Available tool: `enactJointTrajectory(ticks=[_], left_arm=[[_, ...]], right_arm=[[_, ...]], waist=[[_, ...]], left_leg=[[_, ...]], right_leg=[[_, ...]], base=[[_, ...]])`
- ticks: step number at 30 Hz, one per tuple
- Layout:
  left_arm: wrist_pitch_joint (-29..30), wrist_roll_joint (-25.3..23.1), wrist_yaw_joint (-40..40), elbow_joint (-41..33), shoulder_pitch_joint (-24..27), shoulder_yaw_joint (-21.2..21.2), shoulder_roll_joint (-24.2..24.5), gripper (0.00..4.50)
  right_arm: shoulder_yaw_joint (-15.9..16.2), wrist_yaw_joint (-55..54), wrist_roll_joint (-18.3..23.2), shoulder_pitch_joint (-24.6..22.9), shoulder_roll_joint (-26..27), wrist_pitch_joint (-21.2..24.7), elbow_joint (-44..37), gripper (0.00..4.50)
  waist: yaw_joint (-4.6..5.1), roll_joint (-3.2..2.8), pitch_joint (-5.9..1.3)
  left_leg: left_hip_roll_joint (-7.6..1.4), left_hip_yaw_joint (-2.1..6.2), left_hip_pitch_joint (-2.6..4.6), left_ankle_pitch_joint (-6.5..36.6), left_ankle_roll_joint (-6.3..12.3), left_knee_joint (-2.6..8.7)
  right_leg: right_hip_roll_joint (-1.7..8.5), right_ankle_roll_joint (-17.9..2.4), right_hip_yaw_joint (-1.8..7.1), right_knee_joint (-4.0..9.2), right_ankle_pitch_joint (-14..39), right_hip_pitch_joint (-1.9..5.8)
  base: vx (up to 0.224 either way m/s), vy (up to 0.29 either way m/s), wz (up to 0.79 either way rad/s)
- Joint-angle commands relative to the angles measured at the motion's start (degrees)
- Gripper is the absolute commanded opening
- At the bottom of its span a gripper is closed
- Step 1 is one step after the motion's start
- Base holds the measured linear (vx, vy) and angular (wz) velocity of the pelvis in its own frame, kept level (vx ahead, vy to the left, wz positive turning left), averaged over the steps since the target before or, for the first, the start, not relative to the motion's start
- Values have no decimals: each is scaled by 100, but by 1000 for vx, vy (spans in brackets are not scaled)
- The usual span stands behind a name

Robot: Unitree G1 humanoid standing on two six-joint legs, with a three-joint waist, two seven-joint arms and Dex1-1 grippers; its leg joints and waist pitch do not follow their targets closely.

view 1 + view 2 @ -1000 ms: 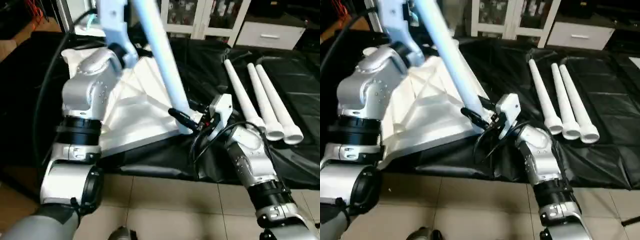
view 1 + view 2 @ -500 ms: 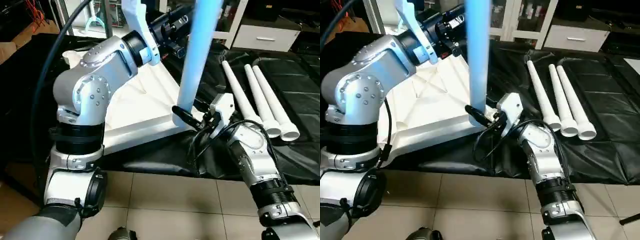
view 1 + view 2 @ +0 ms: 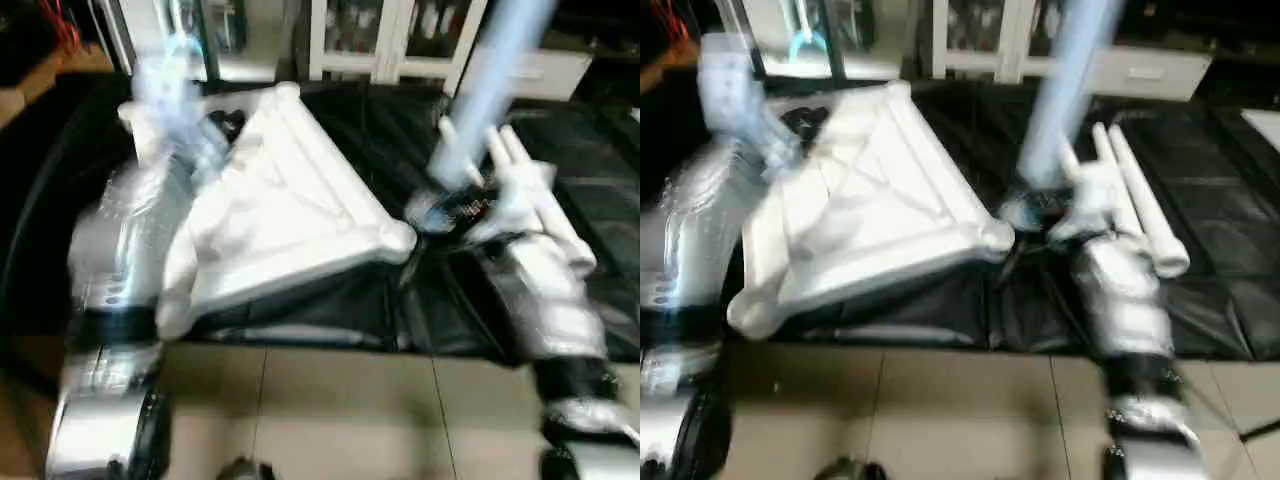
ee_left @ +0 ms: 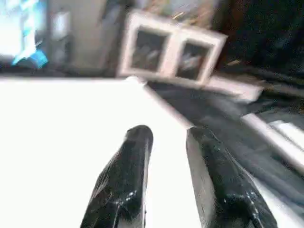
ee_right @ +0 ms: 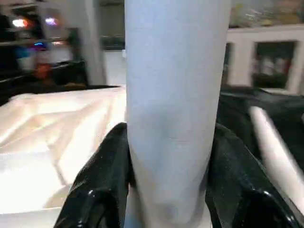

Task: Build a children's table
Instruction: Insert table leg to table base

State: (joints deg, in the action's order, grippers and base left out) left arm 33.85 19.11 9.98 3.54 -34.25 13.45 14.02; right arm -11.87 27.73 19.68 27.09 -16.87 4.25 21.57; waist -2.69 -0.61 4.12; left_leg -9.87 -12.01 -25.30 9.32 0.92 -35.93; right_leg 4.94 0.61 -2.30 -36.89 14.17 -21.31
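The white tabletop point(image 3: 290, 210) lies underside up on the black sheet, its X ribs showing and a round corner socket point(image 3: 397, 240) nearest me. My right gripper point(image 3: 455, 205) is shut on the thick end of one white leg point(image 3: 480, 100), which rises tilted up and to the right, just right of that corner. In the right wrist view the black fingers point(image 5: 102, 175) clamp both sides of the leg point(image 5: 173, 71). Over the tabletop's white surface point(image 4: 57, 142) my left gripper point(image 4: 166, 133) stands open with nothing between its fingers. The other legs point(image 3: 545, 215) lie side by side behind my right arm.
A black sheet point(image 3: 600, 170) covers the work area, ending at a tiled floor point(image 3: 330, 410) in front. White cabinets point(image 3: 380, 40) stand along the back. My silver left arm point(image 3: 120, 250) is at the tabletop's left side.
My left gripper has let go of the leg and swung back left over the tabletop. My right gripper has carried the leg to the right of the corner, now leaning right. The view shifted.
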Motion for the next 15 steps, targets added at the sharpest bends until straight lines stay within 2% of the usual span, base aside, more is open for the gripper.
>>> enactJointTrajectory(ticks=[1, 2, 3, 4, 5, 6, 7, 8, 9, 10, 11, 12, 13, 14, 15], left_arm=[[-120, -246, -87, -854, 441, -245, -55, 145], [-399, -557, -121, -1382, 1167, -528, -42, 145], [-513, -706, -140, -1567, 1469, -668, -17, 145], [-674, -753, -159, -1664, 1675, -725, -61, 145], [-688, -733, -183, -1730, 1764, -723, -115, 145], [-777, -696, -232, -1910, 1978, -754, -252, 145], [-885, -698, -227, -2059, 2147, -918, -302, 145], [-928, -740, -239, -2138, 2234, -1075, -311, 145], [-1072, -976, -307, -2266, 2407, -1487, -282, 145], [-1042, -995, -349, -2317, 2480, -1578, -343, 145], [-1029, -988, -356, -2328, 2495, -1588, -361, 145], [-988, -957, -373, -2355, 2531, -1599, -413, 145], [-1041, -954, -347, -2395, 2651, -1628, -469, 145], [-1260, -1060, -271, -2392, 2905, -1665, -476, 145], [-1413, -1164, -274, -2365, 3062, -1656, -482, 145]], right_arm=[[69, 74, 33, -349, -143, 446, -1010, 186], [29, -71, 83, -830, -177, 904, -2008, 186], [-3, -179, 143, -1046, -154, 1093, -2452, 186], [-13, -355, 136, -1204, -132, 1247, -2782, 186], [-16, -452, 61, -1270, -99, 1297, -2901, 186], [-57, -882, -309, -1405, 55, 1362, -3254, 186], [-110, -1165, -334, -1513, 209, 1275, -3409, 186], [-84, -1121, -159, -1592, 230, 1214, -3453, 186], [11, -876, 359, -1791, 219, 1098, -3518, 186], [44, -945, 372, -1908, 224, 1202, -3593, 186], [47, -979, 350, -1933, 231, 1230, -3610, 186], [48, -1101, 262, -1994, 256, 1313, -3661, 186], [91, -1158, 143, -2136, 297, 1384, -3762, 186], [262, -1068, 42, -2354, 315, 1546, -3974, 186], [367, -1003, 75, -2443, 337, 1708, -4104, 186]], waist=[[-4, -114, -543], [-12, -109, -495], [-4, -93, -504], [-8, -124, -534], [-8, -130, -528], [-3, -205, -489], [9, -184, -455], [41, -187, -423], [41, -197, -370], [70, -200, -267], [91, -180, -249], [161, -145, -208], [251, -177, -170], [302, -211, -166], [439, -266, -101]], left_leg=[[-367, 234, 359, 319, 70, 427], [-408, 262, 336, 402, 124, 476], [-432, 259, 360, 435, 196, 492], [-389, 246, 368, 458, 197, 474], [-390, 245, 375, 572, 164, 491], [-391, 244, 384, 995, -48, 563], [-402, 231, 403, 1300, -213, 602], [-399, 252, 425, 1926, -529, 658], [-400, 280, 521, 2864, -784, 688], [-370, 333, 670, 3840, -996, 669], [-356, 359, 706, 4092, -1047, 673], [-302, 399, 734, 4416, -1072, 675], [-269, 423, 827, 4733, -1065, 663], [-264, 453, 806, 4806, -1046, 685], [-261, 481, 732, 5121, -1035, 808]], right_leg=[[291, -1246, 145, 308, -1354, 155], [303, -1146, 138, 345, -1290, 178], [318, -1049, 135, 353, -1295, 177], [310, -985, 153, 373, -1133, 169], [309, -964, 156, 404, -930, 149], [298, -938, 157, 450, -312, 114], [283, -904, 164, 506, 79, 70], [288, -805, 179, 558, 780, 34], [321, -571, 195, 672, 1717, -23], [332, -276, 195, 811, 2813, -116], [316, -177, 186, 848, 3147, -112], [278, -17, 97, 917, 3735, -55], [211, 56, -22, 998, 3988, -23], [179, 68, -78, 992, 3948, 57], [73, 78, -239, 978, 3752, 217]], base=[[0, 0, 0], [0, 0, 0], [0, 0, 0], [0, 0, 0], [0, 0, 0], [0, 0, 0], [0, 0, 0], [-57, -5, -1], [-67, 2, 0], [-67, 2, 0], [-53, 16, -6], [0, 0, 0], [0, 0, 0], [-21, 45, -26], [0, 51, -34]])
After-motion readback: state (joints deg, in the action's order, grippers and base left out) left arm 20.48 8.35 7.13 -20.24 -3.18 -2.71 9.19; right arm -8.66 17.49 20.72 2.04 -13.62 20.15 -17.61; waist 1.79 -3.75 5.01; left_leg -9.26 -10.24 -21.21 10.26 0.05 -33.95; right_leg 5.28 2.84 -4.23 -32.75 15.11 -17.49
